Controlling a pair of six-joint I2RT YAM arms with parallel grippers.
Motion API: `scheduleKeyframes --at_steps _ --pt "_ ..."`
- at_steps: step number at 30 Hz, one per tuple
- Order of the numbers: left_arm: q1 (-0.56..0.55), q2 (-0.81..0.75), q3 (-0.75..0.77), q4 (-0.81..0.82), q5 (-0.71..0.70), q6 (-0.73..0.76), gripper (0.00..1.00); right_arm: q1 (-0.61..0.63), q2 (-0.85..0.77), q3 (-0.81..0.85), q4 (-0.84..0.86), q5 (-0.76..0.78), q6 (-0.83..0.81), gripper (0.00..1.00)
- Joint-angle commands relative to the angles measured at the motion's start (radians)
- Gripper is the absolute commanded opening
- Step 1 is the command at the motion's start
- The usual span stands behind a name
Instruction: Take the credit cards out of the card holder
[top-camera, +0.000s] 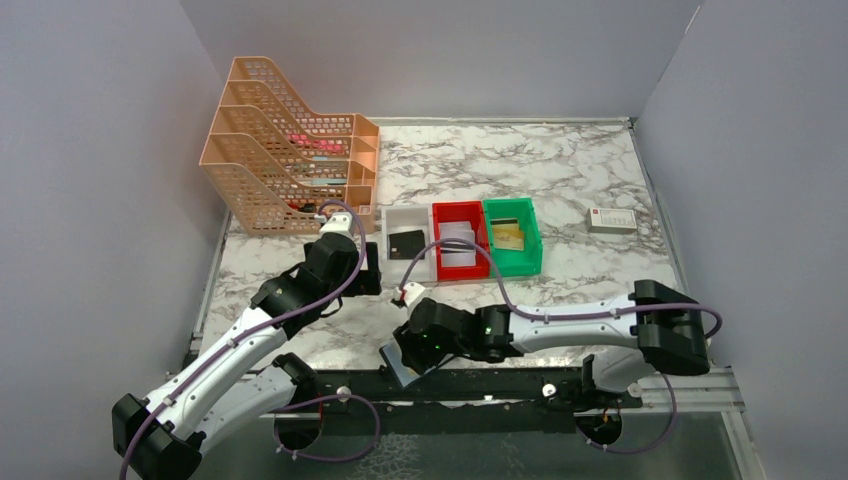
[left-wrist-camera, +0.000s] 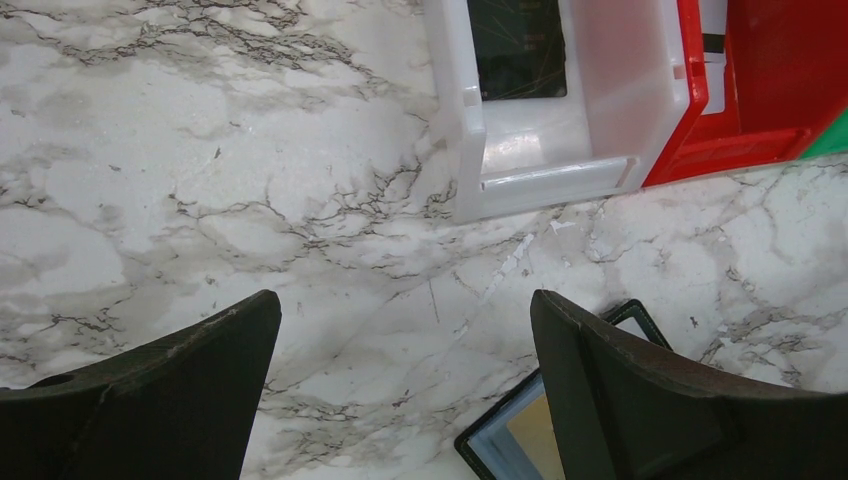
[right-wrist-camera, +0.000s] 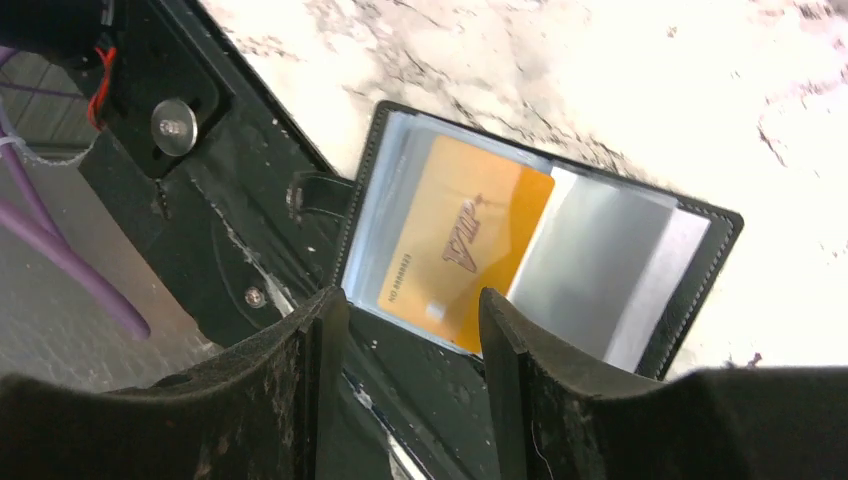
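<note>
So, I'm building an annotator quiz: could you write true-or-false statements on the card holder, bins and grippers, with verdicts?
1. The card holder lies open with a gold credit card inside. True.
2. The left gripper is shut on a card. False: it is open, holding nothing.
3. The green bin holds a tan-gold card. True.
4. The white bin is empty. False: a black square piece lies in it.
5. The card holder lies at the far edge. False: it lies at the near edge of the marble table, below the right gripper.
</note>
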Motion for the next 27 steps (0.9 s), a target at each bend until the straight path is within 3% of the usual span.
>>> scheduleKeyframes --at_steps 1,11,18,22,27 --pt "0.004 -0.049 -0.023 0.036 0.067 -0.068 0.98 -0.039 -0.047 -0.081 0.034 0.042 0.069 0.56" --pt "-0.004 -0.107 -0.178 0.091 0.304 -0.336 0.86 -0.133 -0.018 -0.199 0.226 -0.186 0.077 0.56" --pt "-0.166 -0.077 -0.226 0.12 0.192 -0.471 0.83 -0.193 0.01 -0.25 0.285 -0.248 0.091 0.56" --pt "-0.326 -0.009 -0.236 0.135 0.102 -0.543 0.83 -0.238 0.042 -0.266 0.239 -0.185 0.113 0.56" --pt "-0.4 0.045 -0.226 0.144 0.049 -0.575 0.83 -0.271 0.039 -0.324 0.208 -0.09 0.154 0.56"
